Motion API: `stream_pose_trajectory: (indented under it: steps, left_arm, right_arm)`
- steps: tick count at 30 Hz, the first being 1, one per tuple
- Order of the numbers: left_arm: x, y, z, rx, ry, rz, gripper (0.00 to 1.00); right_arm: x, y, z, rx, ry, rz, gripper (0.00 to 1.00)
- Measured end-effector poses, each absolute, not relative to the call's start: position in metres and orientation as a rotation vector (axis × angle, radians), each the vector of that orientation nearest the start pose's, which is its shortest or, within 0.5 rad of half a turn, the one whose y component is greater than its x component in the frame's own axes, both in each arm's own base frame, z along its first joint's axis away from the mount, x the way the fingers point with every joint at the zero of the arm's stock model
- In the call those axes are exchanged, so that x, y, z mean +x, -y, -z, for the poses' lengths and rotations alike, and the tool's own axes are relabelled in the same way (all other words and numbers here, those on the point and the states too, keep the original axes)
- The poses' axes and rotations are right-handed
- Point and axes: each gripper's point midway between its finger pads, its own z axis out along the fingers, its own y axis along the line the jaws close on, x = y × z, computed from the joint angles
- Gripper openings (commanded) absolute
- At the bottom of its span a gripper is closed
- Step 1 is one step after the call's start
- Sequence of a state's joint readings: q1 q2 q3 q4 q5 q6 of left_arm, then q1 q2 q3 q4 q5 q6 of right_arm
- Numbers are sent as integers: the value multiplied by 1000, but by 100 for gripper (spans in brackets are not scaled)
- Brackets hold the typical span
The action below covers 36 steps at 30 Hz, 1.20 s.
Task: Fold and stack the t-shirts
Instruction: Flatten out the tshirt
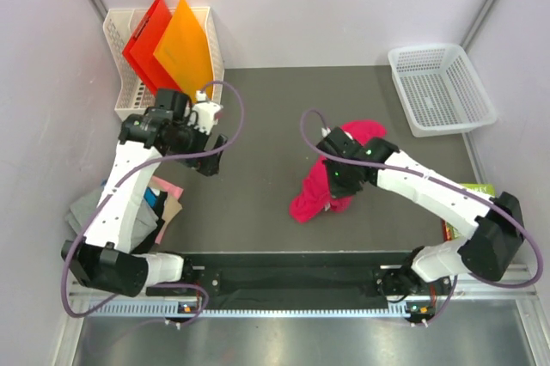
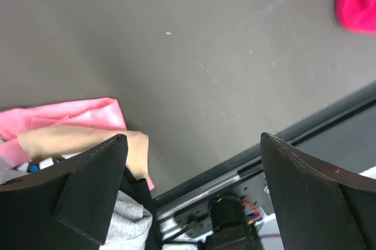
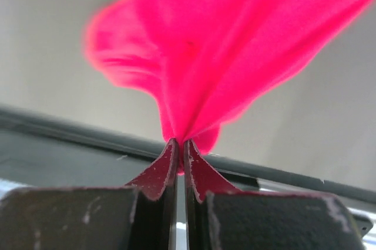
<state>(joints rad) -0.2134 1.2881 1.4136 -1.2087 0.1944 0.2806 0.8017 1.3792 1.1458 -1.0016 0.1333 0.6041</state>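
The bright magenta-pink t-shirt (image 1: 314, 198) hangs bunched over the middle of the dark table, and my right gripper (image 1: 337, 179) is shut on it. In the right wrist view the fingertips (image 3: 180, 143) pinch a gathered fold of this shirt (image 3: 223, 56), which fans out above them. My left gripper (image 1: 206, 155) hovers open and holds nothing at the table's left side. Between and beside its fingers (image 2: 192, 138) I see smaller folded shirts: pale pink (image 2: 70, 115), tan (image 2: 82, 138) and grey (image 2: 126, 223). They lie at the left edge (image 1: 163, 203), partly hidden by the left arm.
A white rack (image 1: 116, 39) at the back left holds a red folder (image 1: 146, 39) and an orange folder (image 1: 185, 44). A white basket (image 1: 443, 87) stands at the back right. A green-covered book (image 1: 477, 187) lies under the right arm. A black rail (image 1: 284, 284) runs along the near edge.
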Motion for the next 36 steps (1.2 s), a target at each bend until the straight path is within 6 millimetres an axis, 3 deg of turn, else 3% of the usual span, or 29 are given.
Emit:
stream_pose_trajectory:
  steps: [4,8,15,18,20,23,26,28,33,36]
  left_arm:
    - [263,43,-223,481,-2556,257,99]
    - [268,17,-226,330,-2558,272,99]
    - [267,28,-233,344,-2528,364,99]
    - [268,32,-243,355,-2497,385,99]
    - [269,34,-250,361,-2472,391,99]
    - [268,36,-257,368,-2449,397,99]
    - [265,38,-260,369,-2442,403,99]
    - [263,39,-261,372,-2437,413,99]
    - [261,43,-264,379,-2425,433,99]
    - [256,47,-266,394,-2414,462,99]
  right_arm:
    - [189,-237,-193,-378,-2649,-310,0]
    - [174,-277,-255,-527,-2527,-435,0]
    - [162,-349,-351,-673,-2318,-616,0]
    - [163,-367,-388,-666,-2223,-716,0]
    - [163,-368,-401,-661,-2187,-749,0]
    - [167,-360,-403,-647,-2184,-741,0]
    - [184,-346,-383,-611,-2226,-671,0]
    - [206,-328,-358,-553,-2290,-603,0]
    - [274,-262,-265,-365,-2470,-345,0]
    - [295,-233,-225,-296,-2542,-267,0]
